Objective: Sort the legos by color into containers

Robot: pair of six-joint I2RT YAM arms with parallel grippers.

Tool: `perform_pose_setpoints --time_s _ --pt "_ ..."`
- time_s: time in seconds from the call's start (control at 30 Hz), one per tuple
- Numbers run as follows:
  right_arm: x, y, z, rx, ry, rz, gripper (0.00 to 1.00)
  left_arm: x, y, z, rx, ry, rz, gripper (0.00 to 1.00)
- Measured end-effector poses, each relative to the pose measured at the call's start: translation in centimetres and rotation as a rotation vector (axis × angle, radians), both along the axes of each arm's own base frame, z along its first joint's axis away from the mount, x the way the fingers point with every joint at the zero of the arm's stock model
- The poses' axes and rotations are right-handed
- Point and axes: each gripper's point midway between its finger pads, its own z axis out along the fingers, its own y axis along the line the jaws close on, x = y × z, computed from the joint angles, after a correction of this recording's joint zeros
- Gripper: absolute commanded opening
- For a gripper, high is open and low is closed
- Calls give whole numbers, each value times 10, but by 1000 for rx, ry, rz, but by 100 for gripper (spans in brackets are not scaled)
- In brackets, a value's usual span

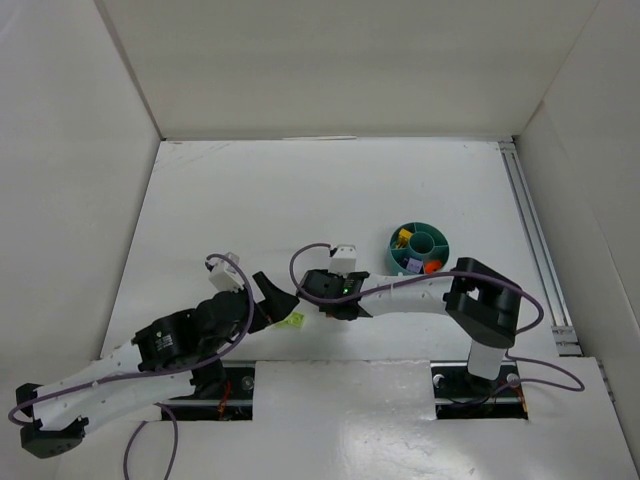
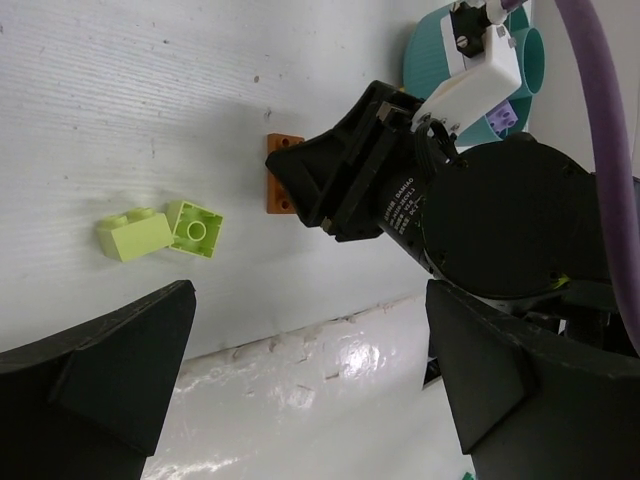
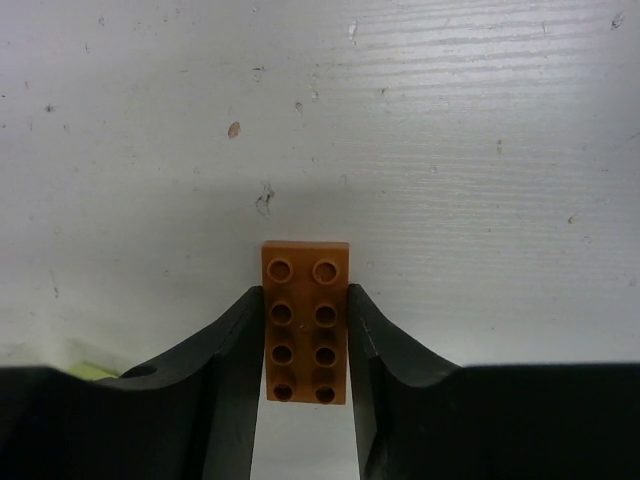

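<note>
In the top external view, a white, faintly scuffed table (image 1: 300,190) is being shown, with a small round teal bowl (image 1: 396,252) standing at mid-right. Its smooth dividers are being seen around a central cup, and a yellow piece (image 1: 403,238), a purple piece (image 1: 413,265) and an orange piece (image 1: 432,266) are being kept in separate compartments. The right gripper (image 1: 312,286) is being held left of the bowl, close to the left gripper (image 1: 275,297). The lime green bricks (image 1: 293,320) are being seen only as one bright spot near the table's front edge. In the left wrist view, that spot is being resolved into two glossy, blocky pieces touching each other, the right one showing a round ring on its face. The left gripper's matte black fingers are being held wide apart with nothing between them. An orange-brown brick (image 2: 283,175), which is being hidden in the top view, is being seen here as a thin flat plate on the table between the lime pair and the bowl, its short end poking out past the right gripper's fingertips. In the right wrist view, its two rows of four studs are being shown facing up. Its long axis is being pointed straight away from the wrist, parallel to the fingers. The jaws are being pressed against both long sides, with the far pair of studs left beyond the tips.
</note>
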Motion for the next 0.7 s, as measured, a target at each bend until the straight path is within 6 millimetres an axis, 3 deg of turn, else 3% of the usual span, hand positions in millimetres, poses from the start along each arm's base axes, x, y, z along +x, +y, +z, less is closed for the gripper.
perform_pose_setpoints --time_s 0.1,0.23,0.33,0.43,0.57,0.7 --pt "1 0 0 2 -5 -7 15 -1 1 1 -13 -6 1 98" --pt "3 -4 3 -1 -38 32 14 -1 2 1 -17 -8 1 98" --pt "7 -12 19 1 -114 108 16 0 2 0 -12 -8 4 98" --pt "18 -18 58 11 -241 160 16 1 3 -3 -4 -5 10 98" --pt "39 -39 129 38 -441 162 16 3 1 -5 9 0 16 98" --pt "66 -90 174 35 -586 82 16 5 -4 -4 7 -2 19 99"
